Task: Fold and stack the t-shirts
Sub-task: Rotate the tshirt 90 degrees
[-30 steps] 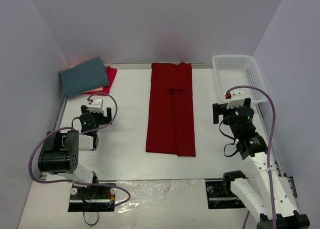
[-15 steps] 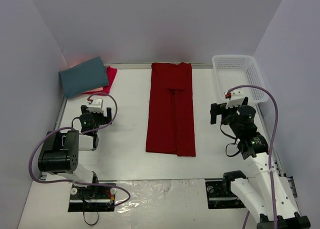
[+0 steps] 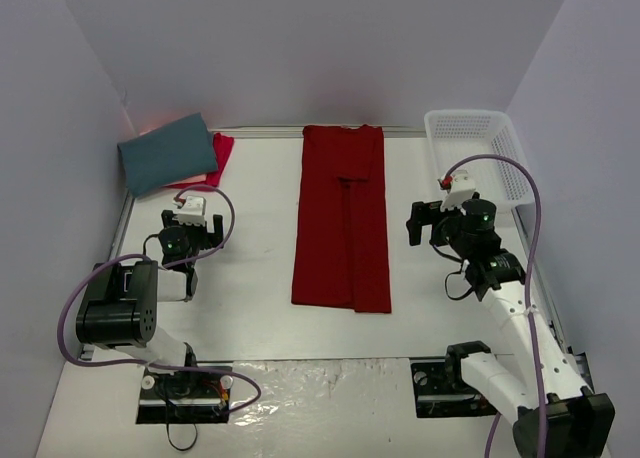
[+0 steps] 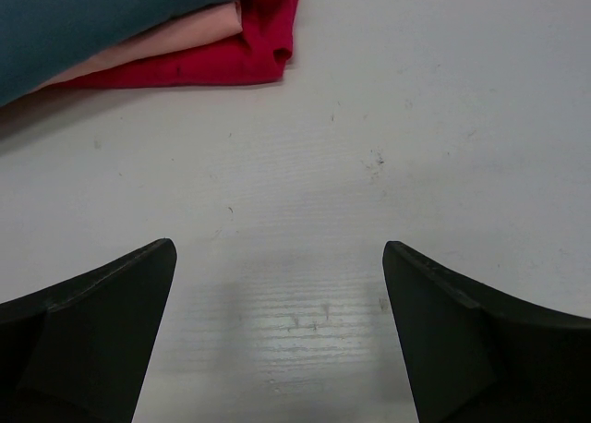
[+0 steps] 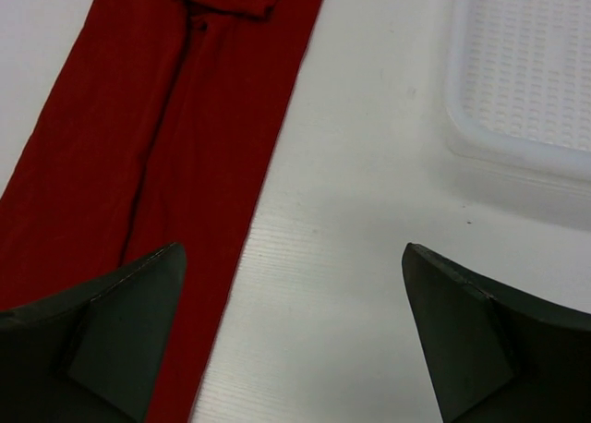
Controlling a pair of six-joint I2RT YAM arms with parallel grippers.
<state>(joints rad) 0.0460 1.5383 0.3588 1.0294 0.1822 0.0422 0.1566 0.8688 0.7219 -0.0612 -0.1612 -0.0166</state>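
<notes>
A deep red t-shirt (image 3: 342, 218) lies in the middle of the table, folded lengthwise into a long strip. At the back left a folded slate-teal t-shirt (image 3: 167, 153) rests on a pinkish-red one (image 3: 218, 156). My left gripper (image 3: 190, 223) hangs open over bare table just in front of that stack; its wrist view shows the teal shirt (image 4: 92, 17) and the pinkish-red shirt (image 4: 212, 58) ahead of the left gripper (image 4: 279, 331). My right gripper (image 3: 440, 218) is open to the right of the red strip. In its wrist view the right gripper (image 5: 294, 331) is empty, one finger over the red shirt's (image 5: 185, 127) edge.
A white mesh basket (image 3: 478, 150) stands at the back right, close behind the right gripper; its corner (image 5: 526, 72) shows in the right wrist view. Walls close off the table on the left, back and right.
The right arm has swung left, bringing its gripper closer to the red shirt's right edge. The left arm and the shirts have not moved.
</notes>
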